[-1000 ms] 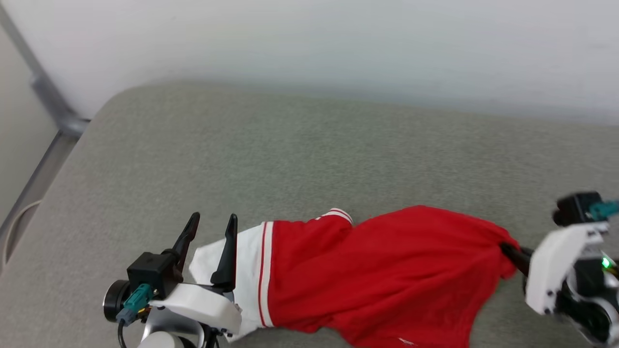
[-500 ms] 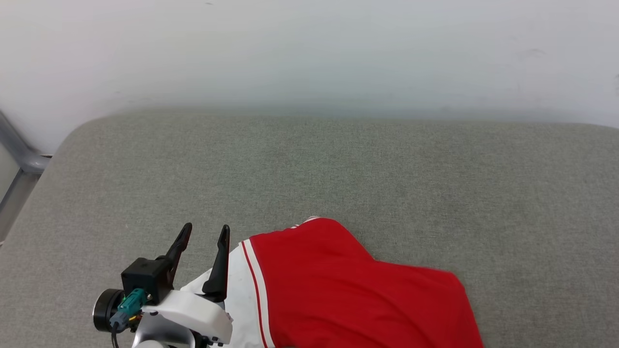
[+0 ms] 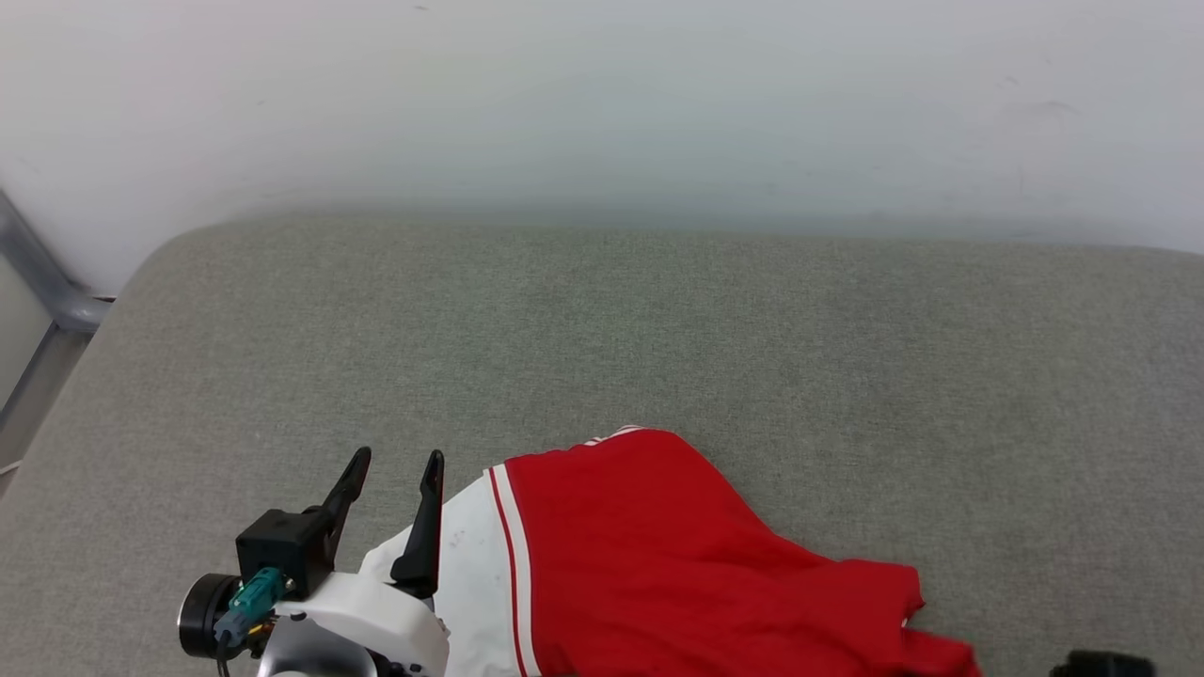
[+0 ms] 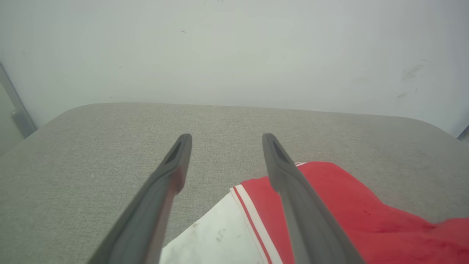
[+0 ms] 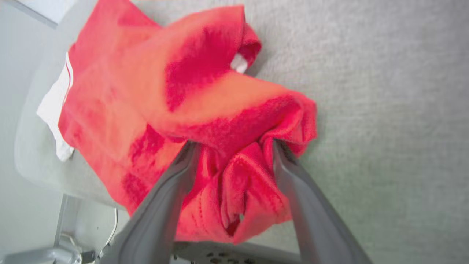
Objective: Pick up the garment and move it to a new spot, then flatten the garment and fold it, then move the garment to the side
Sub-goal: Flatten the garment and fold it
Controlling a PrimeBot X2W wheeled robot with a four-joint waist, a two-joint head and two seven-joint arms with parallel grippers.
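1. At the far left of the head view, a grey metal frame (image 3: 52, 299) is noted beside the grey padded surface (image 3: 658, 320). The whole view has shifted over the last second, which is put down to camera movement.

2. The left gripper (image 3: 395, 463) is found at the lower left, its jaws wide apart and empty. This is unchanged over the last second. In the left wrist view the same gripper (image 4: 227, 137) is seen above the surface, with one finger crossing in front of the cloth and nothing between the two.

3. Just beside that gripper, the white sleeve (image 3: 470, 583) with its striped trim is recorded lying flat on the surface.

4. The garment (image 3: 658, 564) is located on the surface near its front edge, in the lower middle of the head view. A second ago its red body was drawn taut toward the right. It is now seen slack, with its right end sunk into a loose heap.

5. In the right wrist view the right gripper (image 5: 235, 145) is observed with its jaws parted. A moment earlier they were clamped on the right edge of the cloth. Bunched red fabric (image 5: 242, 179) remains between the fingers but is not seen to be pinched.

6. The release is judged to end the move to a new spot, so the flattening step is judged to be next. A fresh hold on the crumpled right end is expected to be needed before the body can be spread.

7. The right side of the garment appears to lie close to the surface's edge, so a risk of slipping off is noted.
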